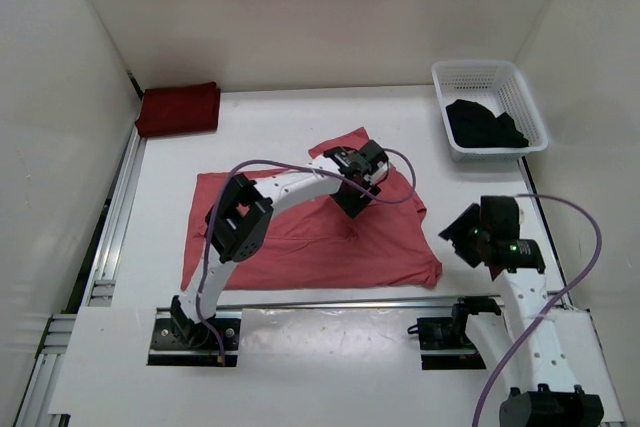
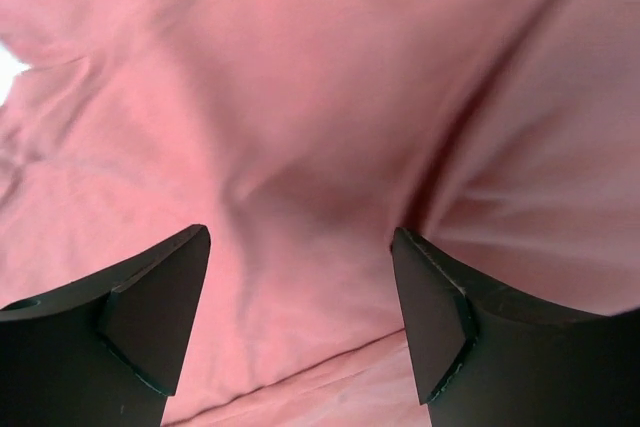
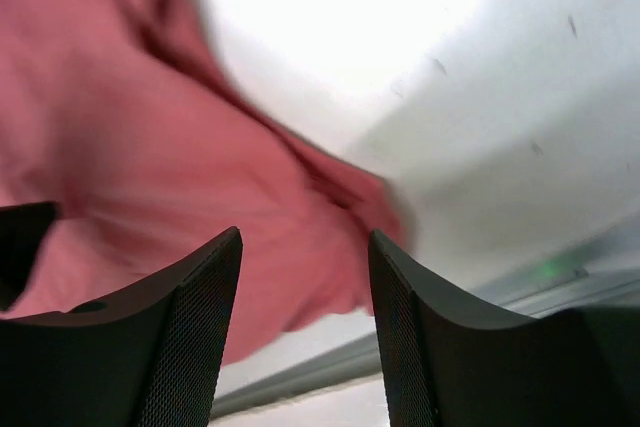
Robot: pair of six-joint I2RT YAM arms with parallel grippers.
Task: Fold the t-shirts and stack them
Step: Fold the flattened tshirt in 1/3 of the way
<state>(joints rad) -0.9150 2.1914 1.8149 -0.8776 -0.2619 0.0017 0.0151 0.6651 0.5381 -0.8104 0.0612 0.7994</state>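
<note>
T-shirts number three: salmon (image 1: pixel 320 247), maroon (image 1: pixel 178 108), black (image 1: pixel 483 125).

The left arm (image 1: pixel 290 190) hid the middle of the pink shirt (image 1: pixel 310 247). From the right wrist, that shirt looked blurry. The black shirt (image 1: pixel 482 125) lay bunched, its shape unclear.

You can count three shirts: one pink shirt (image 1: pixel 300 237), one dark red shirt (image 1: pixel 178 108) and one black shirt (image 1: pixel 484 125). There is one white basket (image 1: pixel 480 72) and one table (image 1: pixel 300 122). You have two arms, so two grippers: the left gripper (image 2: pixel 300 247) and the right gripper (image 3: pixel 305 242), with two fingers each.
</note>
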